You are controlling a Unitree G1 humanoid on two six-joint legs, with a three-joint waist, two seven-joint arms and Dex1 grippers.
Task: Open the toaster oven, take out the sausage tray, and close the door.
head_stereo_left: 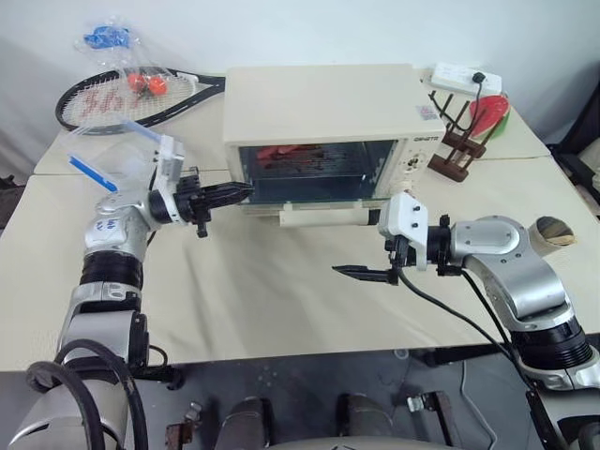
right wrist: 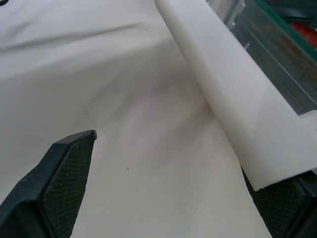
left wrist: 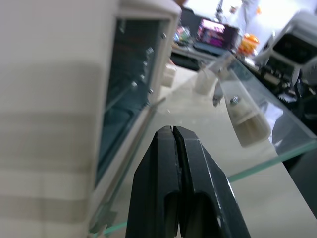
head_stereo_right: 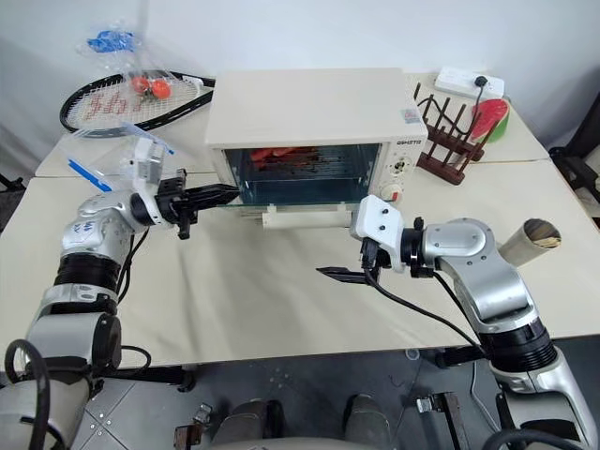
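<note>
The cream toaster oven (head_stereo_left: 319, 98) stands at the middle back of the table. Its glass door (head_stereo_left: 314, 191) hangs partly open and slants up, with the cream bar handle (head_stereo_left: 323, 217) toward me. Inside, red sausages (head_stereo_left: 286, 152) lie on the sausage tray, whose metal is hard to make out behind the rack. My left gripper (head_stereo_left: 246, 192) is shut and empty, pointing level at the left corner of the opening, just above the door's left edge (left wrist: 148, 111). My right gripper (head_stereo_left: 354, 272) is open and empty, low over the table in front of the handle's right end (right wrist: 233, 89).
A tennis racket (head_stereo_left: 131, 94) and a plastic bag with red fruit (head_stereo_left: 145, 82) lie at the back left, with a clear zip-lock bag with a blue strip (head_stereo_left: 103, 169) beside my left arm. A wooden rack (head_stereo_left: 459, 141), a power strip (head_stereo_left: 464, 77) and a cardboard tube (head_stereo_left: 553, 230) are at the right.
</note>
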